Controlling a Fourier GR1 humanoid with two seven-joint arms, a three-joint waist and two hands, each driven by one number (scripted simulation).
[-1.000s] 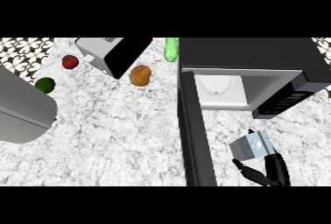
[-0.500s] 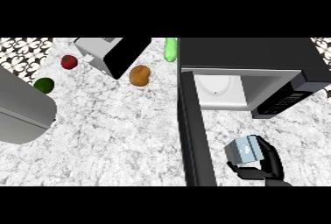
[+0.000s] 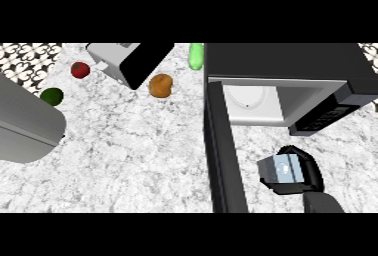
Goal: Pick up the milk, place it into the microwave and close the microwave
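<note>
Gripping milk [image 3: 283, 168], right hand [image 3: 301, 177]

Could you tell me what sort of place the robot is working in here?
Most likely a kitchen: a marble-patterned counter carries an open microwave, a toaster-like appliance, and loose produce such as a potato and a red apple.

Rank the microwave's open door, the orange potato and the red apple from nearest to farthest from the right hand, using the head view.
Measured from the right hand, which holds the milk:
1. Microwave door, just to the hand's left.
2. Orange potato, up and left, mid-counter.
3. Red apple, far upper left.
</note>
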